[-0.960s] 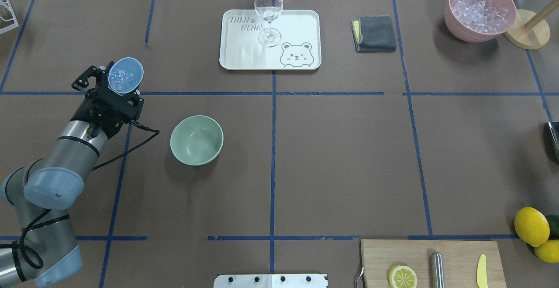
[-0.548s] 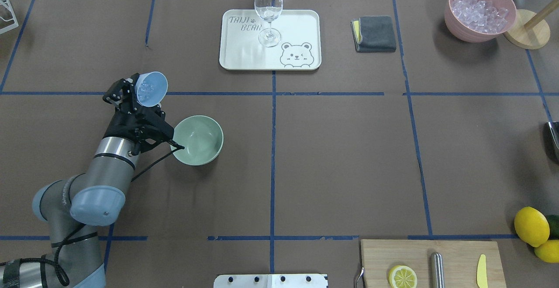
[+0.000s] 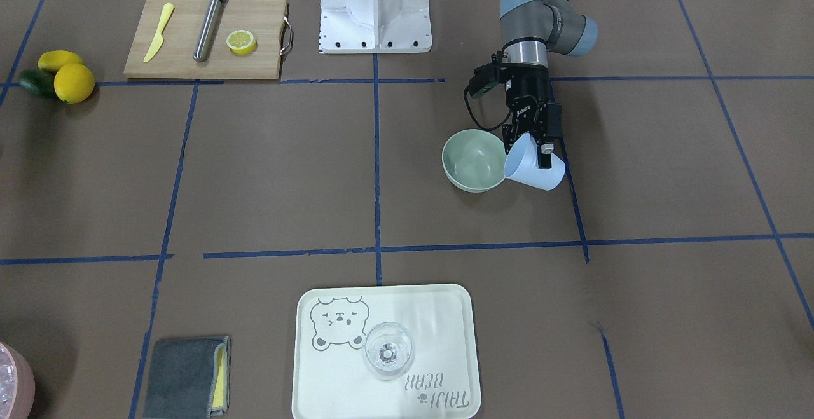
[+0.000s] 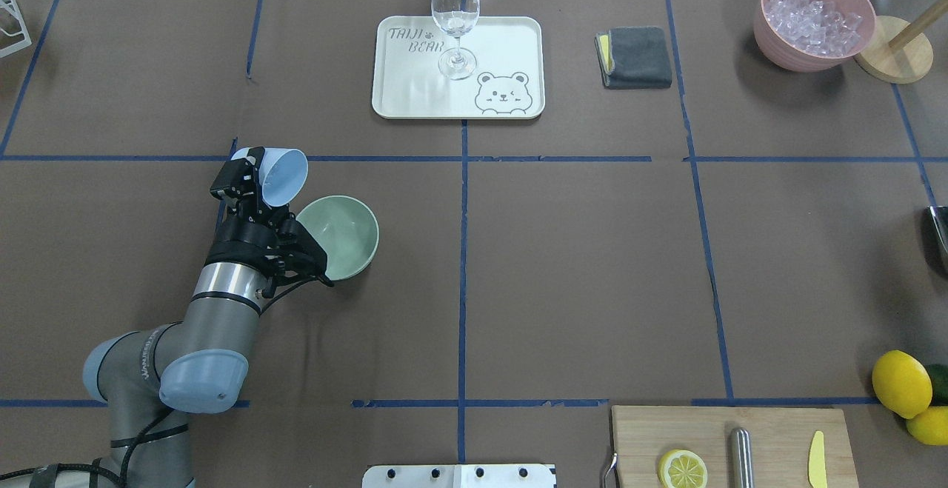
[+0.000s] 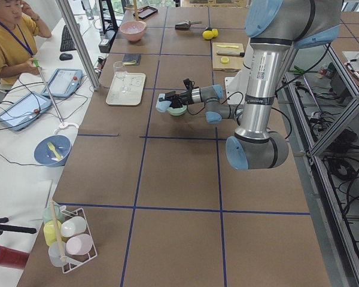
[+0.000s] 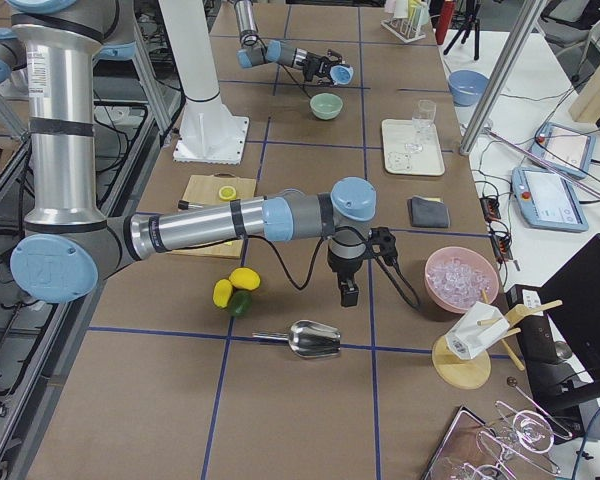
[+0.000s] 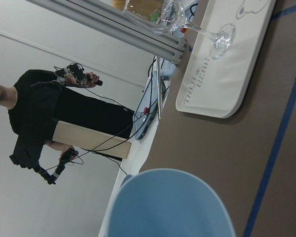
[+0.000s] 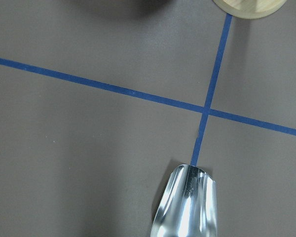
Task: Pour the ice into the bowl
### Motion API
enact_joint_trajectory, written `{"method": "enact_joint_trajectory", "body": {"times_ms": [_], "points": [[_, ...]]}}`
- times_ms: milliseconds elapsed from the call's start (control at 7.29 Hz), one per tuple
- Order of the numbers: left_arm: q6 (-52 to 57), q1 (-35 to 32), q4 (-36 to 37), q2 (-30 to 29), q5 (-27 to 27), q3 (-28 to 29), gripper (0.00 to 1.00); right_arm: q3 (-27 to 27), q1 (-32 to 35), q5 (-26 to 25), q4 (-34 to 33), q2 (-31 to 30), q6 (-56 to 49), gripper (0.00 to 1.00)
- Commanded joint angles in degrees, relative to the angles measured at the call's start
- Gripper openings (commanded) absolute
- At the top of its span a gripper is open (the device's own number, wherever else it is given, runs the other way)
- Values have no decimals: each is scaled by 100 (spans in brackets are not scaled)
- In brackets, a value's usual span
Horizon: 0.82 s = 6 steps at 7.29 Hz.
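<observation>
Wine glass (image 4: 455, 21) upright on bear tray (image 4: 415, 84) — grey cloth (image 4: 637, 57) nearby

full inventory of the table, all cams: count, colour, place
bowl: 1, sage green, robot's left side, empty
cup: 1, light blue, tilted beside bowl, in left jaws
pink bowl: 1, far right corner, holds clear cubes
wooden stand: 1, tan, beside pink bowl
tray: 1, white, far centre
wine glass: 1, clear, on tray
cloth: 1, grey, right of tray
cutting board: 1, wood, near right
lemon half: 1, yellow, on board
rod: 1, metal, on board
knife: 1, yellow, on board
lemons: 2, yellow, near right edge
green fruit: 1, dark, beside lemons
scoop: 1, metal, robot's right side
left gripper: 1, black, shut on cup
right gripper: 1, black, open
</observation>
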Motion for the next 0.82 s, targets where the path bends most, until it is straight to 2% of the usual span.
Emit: {"method": "enact_joint_trajectory", "body": {"times_ms": [0,686], "points": [[709,91,5,-4,158,5,0,-4,1,0,9,-21,0,100],[2388,240,-4,-47,282,14,0,-13,1,0,193,-117,9,100]]}}
